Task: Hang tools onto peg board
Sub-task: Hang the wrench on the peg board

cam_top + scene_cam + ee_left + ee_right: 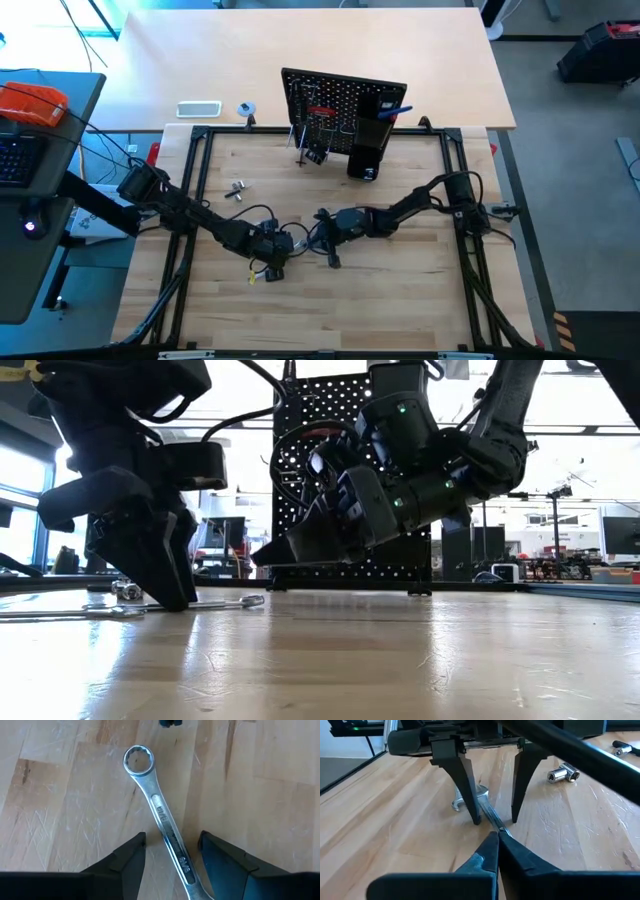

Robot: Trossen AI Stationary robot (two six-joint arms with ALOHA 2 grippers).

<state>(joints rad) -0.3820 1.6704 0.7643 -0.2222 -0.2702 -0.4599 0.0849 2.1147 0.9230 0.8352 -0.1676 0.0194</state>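
A silver wrench [161, 815] lies flat on the wooden table, its ring end [138, 760] toward my right gripper. It also shows in the low view [205, 603] and the right wrist view [487, 810]. My left gripper [172, 857] is open and points down, one finger on each side of the wrench's shaft, fingertips [165, 598] at the table. My right gripper [496, 840] is shut and slants down, its tip [262, 555] just above the ring end. The peg board [345, 100] stands upright at the far side with a red-handled screwdriver [320, 110] and a blue hex key [397, 108] on it.
Small silver sockets [236, 189] lie on the table left of the peg board and show in the right wrist view [563, 772]. A tall black box holder [366, 152] stands at the board's front. A small dark piece [333, 260] lies near the sockets.
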